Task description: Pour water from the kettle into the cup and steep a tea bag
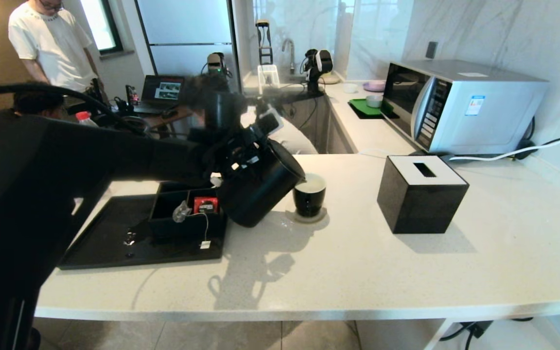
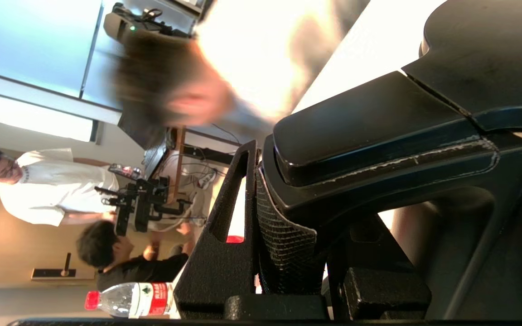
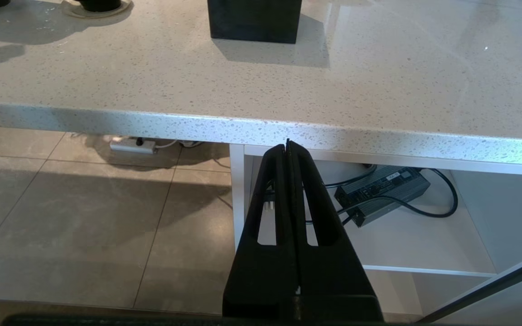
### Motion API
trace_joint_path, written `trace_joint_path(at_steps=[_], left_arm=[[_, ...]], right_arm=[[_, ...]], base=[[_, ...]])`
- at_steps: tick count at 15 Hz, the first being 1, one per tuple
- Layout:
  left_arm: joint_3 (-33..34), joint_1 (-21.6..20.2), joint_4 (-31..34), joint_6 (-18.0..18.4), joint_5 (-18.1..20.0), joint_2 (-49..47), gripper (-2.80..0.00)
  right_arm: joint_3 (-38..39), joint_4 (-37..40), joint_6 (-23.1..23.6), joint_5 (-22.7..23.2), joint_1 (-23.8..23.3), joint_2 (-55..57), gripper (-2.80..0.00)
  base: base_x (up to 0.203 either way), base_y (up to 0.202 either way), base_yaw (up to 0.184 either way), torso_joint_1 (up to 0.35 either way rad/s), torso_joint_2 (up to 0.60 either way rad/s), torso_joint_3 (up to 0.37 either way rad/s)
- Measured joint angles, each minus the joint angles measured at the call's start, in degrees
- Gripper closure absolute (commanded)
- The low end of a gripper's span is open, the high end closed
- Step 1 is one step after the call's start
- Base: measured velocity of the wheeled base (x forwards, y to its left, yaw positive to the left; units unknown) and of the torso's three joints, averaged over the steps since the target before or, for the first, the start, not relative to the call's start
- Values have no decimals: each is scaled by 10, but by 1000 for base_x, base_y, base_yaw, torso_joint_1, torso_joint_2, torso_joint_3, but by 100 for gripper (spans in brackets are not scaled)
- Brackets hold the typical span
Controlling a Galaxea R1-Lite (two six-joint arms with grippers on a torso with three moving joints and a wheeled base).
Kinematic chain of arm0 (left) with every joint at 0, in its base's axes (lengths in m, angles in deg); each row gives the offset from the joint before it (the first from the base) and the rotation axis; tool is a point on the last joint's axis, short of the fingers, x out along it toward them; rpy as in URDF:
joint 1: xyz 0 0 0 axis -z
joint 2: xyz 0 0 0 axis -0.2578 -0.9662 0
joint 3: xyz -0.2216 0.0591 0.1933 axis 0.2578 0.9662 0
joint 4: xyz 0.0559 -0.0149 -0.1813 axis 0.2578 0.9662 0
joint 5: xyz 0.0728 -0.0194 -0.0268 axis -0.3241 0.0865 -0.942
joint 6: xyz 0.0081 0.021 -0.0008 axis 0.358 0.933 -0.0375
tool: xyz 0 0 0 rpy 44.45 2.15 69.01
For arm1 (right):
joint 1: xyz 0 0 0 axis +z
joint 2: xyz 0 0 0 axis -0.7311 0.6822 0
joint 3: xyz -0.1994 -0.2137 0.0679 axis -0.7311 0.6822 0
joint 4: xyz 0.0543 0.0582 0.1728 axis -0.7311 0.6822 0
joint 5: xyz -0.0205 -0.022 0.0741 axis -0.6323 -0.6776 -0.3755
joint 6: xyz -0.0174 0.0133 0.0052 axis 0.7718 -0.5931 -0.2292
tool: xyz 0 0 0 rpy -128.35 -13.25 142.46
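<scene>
Now the pour is on: the left gripper (image 2: 261, 226) is clamped tight on the handle of the kettle (image 1: 255, 187), which tips hard to the right with its spout right at the rim of the cup (image 1: 309, 195). The cup stands on a small coaster (image 1: 310, 217) on the countertop (image 1: 358, 272), just right of the kettle, and its white inside already looks well filled. The tea bag (image 1: 181, 212) waits in the black organiser (image 1: 185, 216) on the tray (image 1: 114, 243) to the left, string and tag trailing toward the near edge. The right gripper (image 3: 289, 149) hangs parked above counter height, just off the near edge, fingers pressed together on nothing. The danger I see is overflow: any more tilt could flood the rim and wet the counter, and the kettle's belly swinging right could nudge the cup off its coaster.
</scene>
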Motion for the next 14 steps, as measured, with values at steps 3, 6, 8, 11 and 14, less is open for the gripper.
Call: trace_joint_path(at_steps=[3, 6, 8, 11, 14], left_arm=[[-4, -1, 4, 2, 0, 0, 0], [-4, -1, 5, 18, 1, 0, 0], [-10, -1, 13, 19, 1, 0, 0], [-18, -1, 23, 20, 1, -1, 0], [-20, -1, 24, 24, 1, -1, 0]], right_arm=[[0, 0, 0, 0, 0, 0, 0], [0, 0, 0, 0, 0, 0, 0], [0, 0, 0, 0, 0, 0, 0], [0, 0, 0, 0, 0, 0, 0], [0, 0, 0, 0, 0, 0, 0]], base=[[0, 0, 0, 0, 0, 0], [0, 0, 0, 0, 0, 0], [0, 0, 0, 0, 0, 0], [0, 0, 0, 0, 0, 0], [0, 0, 0, 0, 0, 0]])
